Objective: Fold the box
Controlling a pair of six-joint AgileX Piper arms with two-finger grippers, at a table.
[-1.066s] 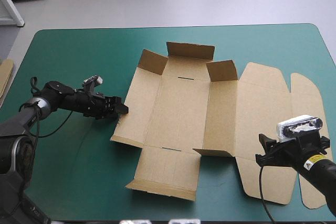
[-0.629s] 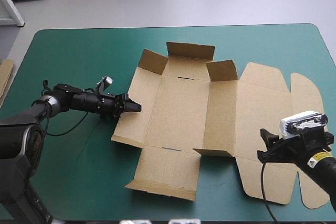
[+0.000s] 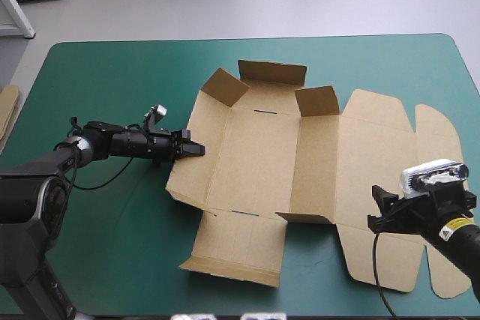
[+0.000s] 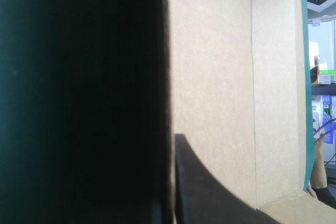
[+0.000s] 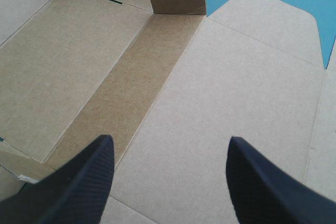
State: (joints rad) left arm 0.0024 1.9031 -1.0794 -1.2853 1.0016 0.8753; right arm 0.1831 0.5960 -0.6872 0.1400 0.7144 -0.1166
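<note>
At the box's 9 o'clock, my left gripper (image 3: 191,148) is pinched nearly closed on the left wall (image 3: 191,177), which leans partly raised. I judge that so thin a bite could slip, or drag the whole box (image 3: 262,148) over the teal-green cover (image 3: 112,73) instead of creasing it. The box lies open from table centre toward 3 o'clock. At its 4 o'clock my right gripper (image 5: 170,142) hangs wide apart and empty over the lid (image 5: 241,87), pinning nothing.
</note>
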